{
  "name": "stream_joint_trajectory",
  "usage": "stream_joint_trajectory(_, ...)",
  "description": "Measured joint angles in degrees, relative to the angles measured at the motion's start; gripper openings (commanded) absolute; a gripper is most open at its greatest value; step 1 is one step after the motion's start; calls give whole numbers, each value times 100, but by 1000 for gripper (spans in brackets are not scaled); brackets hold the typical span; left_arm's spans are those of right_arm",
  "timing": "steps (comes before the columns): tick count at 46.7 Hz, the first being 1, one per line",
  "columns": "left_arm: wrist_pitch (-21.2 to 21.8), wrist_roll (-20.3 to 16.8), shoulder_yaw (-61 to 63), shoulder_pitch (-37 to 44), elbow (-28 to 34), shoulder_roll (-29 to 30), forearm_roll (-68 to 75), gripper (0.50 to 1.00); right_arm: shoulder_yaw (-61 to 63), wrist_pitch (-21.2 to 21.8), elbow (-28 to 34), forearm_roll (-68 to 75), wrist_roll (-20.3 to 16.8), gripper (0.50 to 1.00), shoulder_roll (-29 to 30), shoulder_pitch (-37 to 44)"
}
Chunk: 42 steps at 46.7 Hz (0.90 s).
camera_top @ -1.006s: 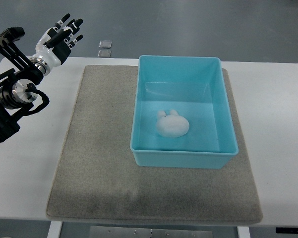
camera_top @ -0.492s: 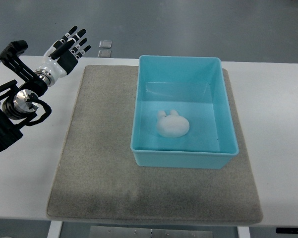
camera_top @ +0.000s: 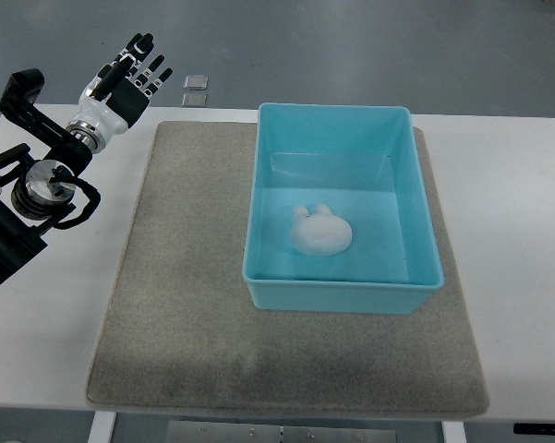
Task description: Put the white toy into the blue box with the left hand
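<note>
A white toy (camera_top: 319, 233) with two small ears lies on the floor of the blue box (camera_top: 416, 194), toward its near left part. The box stands on a grey mat (camera_top: 185, 277). My left hand (camera_top: 127, 81) hovers over the table's far left corner, well left of the box, with fingers spread and nothing in them. The left arm (camera_top: 37, 185) reaches in from the left edge.
The white table (camera_top: 517, 231) carries the mat. Two small clear squares (camera_top: 196, 89) lie on the floor just beyond the table's far edge. The table's near edge runs just below the mat.
The left hand has shifted slightly right and back near the far left corner, and its wrist has turned. The toy and box have stayed still.
</note>
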Motion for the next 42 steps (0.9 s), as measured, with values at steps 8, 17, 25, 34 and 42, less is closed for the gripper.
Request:
stream_joint_trajectory(8,-14,0,-54,117,-10,-50,12,996,0,0,0,0,0,936,0,0)
stream_joint_trajectory(17,-15,0,-171,176,-114,-117,12,996,0,0,0,0,0,936,0,1)
stream_joint_trajectory(25,-8,0,-412,218,-268,-144,1,996,0,0,0,0,0,936,0,-1)
stream_joint_trajectory(34,12,0,-491,220,-349,-162,4,996,5,0,0,1,0,936,0,0)
stream_joint_trajectory(42,13,0,-499,221,-349,-162,8,996,22,82,90,0,0,936,0,9)
